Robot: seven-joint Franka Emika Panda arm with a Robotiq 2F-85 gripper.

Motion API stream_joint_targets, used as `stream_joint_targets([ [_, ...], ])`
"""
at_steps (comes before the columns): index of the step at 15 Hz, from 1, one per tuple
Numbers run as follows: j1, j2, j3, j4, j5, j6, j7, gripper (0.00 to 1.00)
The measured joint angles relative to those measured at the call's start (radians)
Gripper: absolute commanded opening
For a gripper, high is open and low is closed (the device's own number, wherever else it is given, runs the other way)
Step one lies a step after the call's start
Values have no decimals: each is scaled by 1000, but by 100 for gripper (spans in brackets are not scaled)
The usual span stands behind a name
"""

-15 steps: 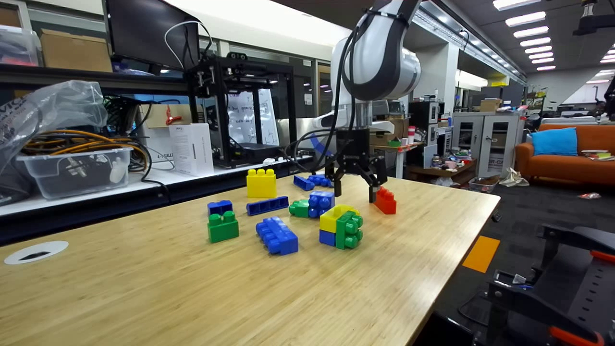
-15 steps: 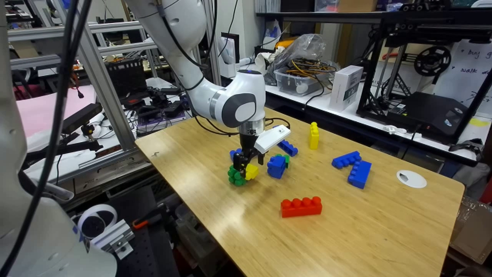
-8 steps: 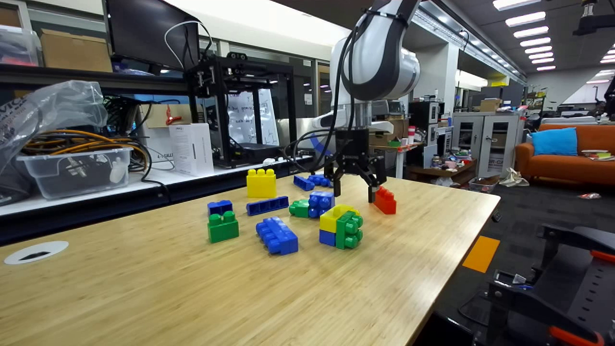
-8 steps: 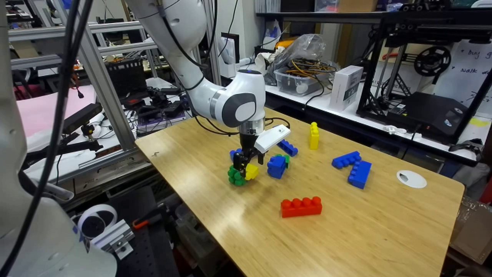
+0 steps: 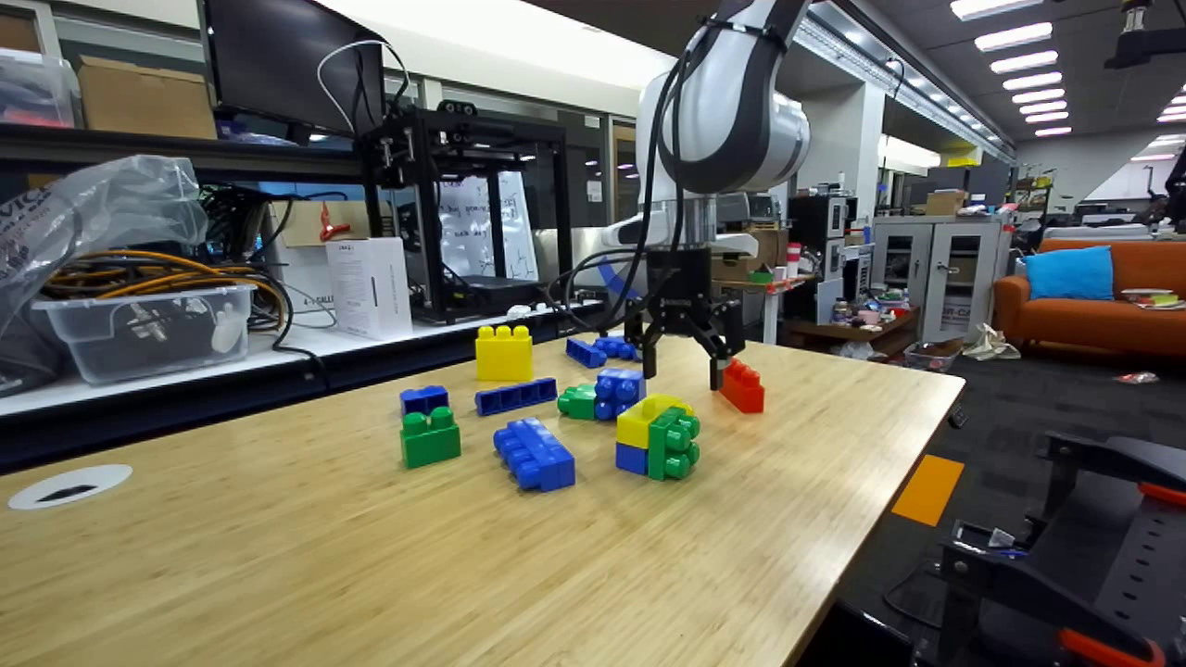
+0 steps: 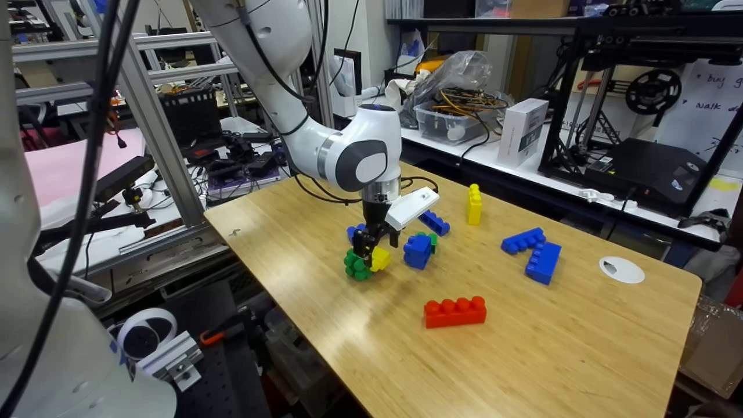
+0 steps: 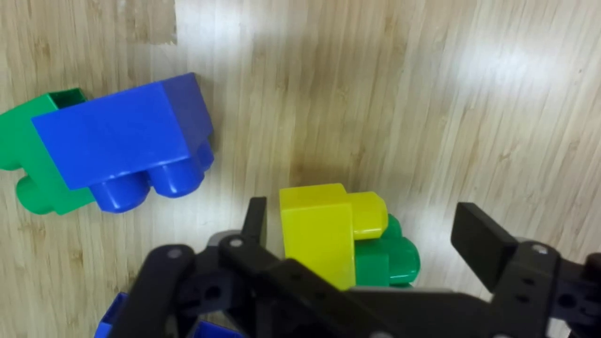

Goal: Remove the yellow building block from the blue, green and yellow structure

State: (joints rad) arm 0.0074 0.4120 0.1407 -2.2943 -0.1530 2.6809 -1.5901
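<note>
Yellow building block (image 7: 317, 239): smooth, glossy plastic, boxy, a rounded stud jutting sideways; it sits at the top of the blue, green and yellow structure (image 5: 660, 449).
Stack shape: cube-like, blue beneath the yellow, green set against the side with plump, round-topped studs facing outward.
My gripper (image 7: 364, 218): spread wide, its black, blunt-tipped fingers (image 7: 256, 220) to either side of the yellow in my wrist view, seemingly closer to it on one side; my blurred linkage hides part of the structure there.
Blue brick (image 7: 117, 134): flat-faced with domed studs, overlapping a green brick (image 7: 35, 155) that shows a hollow, square-edged end.
Red brick (image 6: 454, 312): a long bar, four round studs in a row, well apart from the structure.
Larger yellow block (image 5: 504, 354): upright, slab-like, studs up.
Lone green block (image 5: 430, 441): squat, with rounded studs.
Tabletop (image 5: 371, 574): pale wood, fine streaky grain, soft sheen.
</note>
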Motion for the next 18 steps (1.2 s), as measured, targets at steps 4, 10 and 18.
stream_joint_targets([
  [4,-6,15,0,21,-2,0,-58,100],
  [10,-3,74,0,74,-10,0,-76,100],
  [18,25,127,0,101,-13,0,-27,72],
])
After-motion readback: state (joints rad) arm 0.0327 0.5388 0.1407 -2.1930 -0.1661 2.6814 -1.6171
